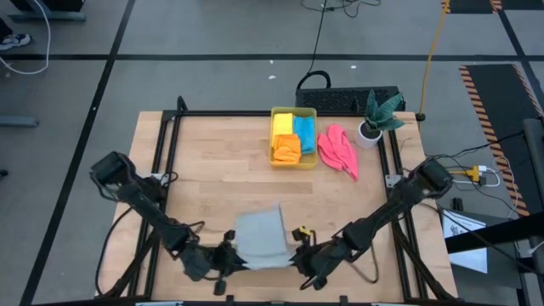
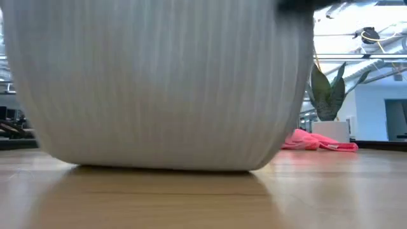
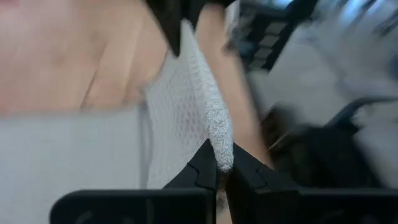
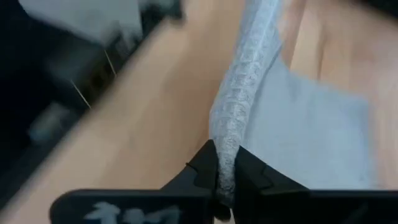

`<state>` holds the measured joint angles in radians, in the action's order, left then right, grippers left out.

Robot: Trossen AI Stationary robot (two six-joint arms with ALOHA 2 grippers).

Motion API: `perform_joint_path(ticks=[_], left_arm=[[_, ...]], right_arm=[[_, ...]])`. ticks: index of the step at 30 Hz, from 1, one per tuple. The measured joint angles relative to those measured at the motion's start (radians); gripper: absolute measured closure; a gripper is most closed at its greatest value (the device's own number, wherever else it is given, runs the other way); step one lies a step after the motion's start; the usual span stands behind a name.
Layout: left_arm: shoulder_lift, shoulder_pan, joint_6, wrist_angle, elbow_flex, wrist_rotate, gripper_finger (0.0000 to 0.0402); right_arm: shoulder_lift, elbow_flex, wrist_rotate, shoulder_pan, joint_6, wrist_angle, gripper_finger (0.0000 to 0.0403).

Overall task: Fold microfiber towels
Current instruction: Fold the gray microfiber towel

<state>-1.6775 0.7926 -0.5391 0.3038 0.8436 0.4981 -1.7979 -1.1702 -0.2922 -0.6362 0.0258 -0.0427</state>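
Left claw (image 1: pixel 228 257) is pinched on the near left corner of the grey towel (image 1: pixel 262 236); right claw (image 1: pixel 299 257) is pinched on the near right corner. Both wrist views confirm it: the left claw (image 3: pixel 222 169) has a fold of grey weave between its pressed-together tips, and the right claw (image 4: pixel 225 167) likewise on the towel edge (image 4: pixel 239 112). The towel sits at the near edge of the counter (image 1: pixel 212 161), between the two claws, with its near hem strung between them and the rest of the cloth running away toward the far side. So the fold axis looks like it runs left to right, and the free edge lies straight ahead of both claws; neither arm is nearer, it's a symmetric two-arm move. Low view is mostly blocked by the grey towel (image 2: pixel 159 83) hanging close to the lens, so the near edge looks lifted off the counter. Elsewhere: pink towel (image 1: pixel 338 151) loose on the counter beside the yellow bin (image 1: pixel 293 161), which holds the yellow towel (image 1: pixel 282 125), blue towel (image 1: pixel 304 133) and orange towel (image 1: pixel 286 149). Plant (image 1: pixel 378 115) at the far right corner.
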Motion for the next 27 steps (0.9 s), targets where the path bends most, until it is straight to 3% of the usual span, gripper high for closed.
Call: perform_joint_path(ticks=[6,11,18,23,27], left_arm=[[0.166,0.043,0.143,0.082,0.002,0.038,0.0394],[0.256,0.039,0.205,-0.036,0.004,0.142,0.0393],[0.208,-0.046,0.024,-0.365,0.002,0.184,0.0388],[0.156,-0.091,-0.039,-0.524,0.002,0.268,0.0395],[0.131,-0.124,0.011,-0.539,0.001,0.291,0.0384]], right_arm=[[0.190,-0.002,0.028,-0.003,0.063,0.075,0.0396],[0.281,-0.002,0.029,0.066,0.079,0.034,0.0397],[0.213,0.030,0.036,0.211,0.147,-0.115,0.0397],[0.186,0.134,0.033,0.286,0.117,-0.037,0.0397],[0.183,0.223,0.031,0.326,0.064,0.108,0.0397]])
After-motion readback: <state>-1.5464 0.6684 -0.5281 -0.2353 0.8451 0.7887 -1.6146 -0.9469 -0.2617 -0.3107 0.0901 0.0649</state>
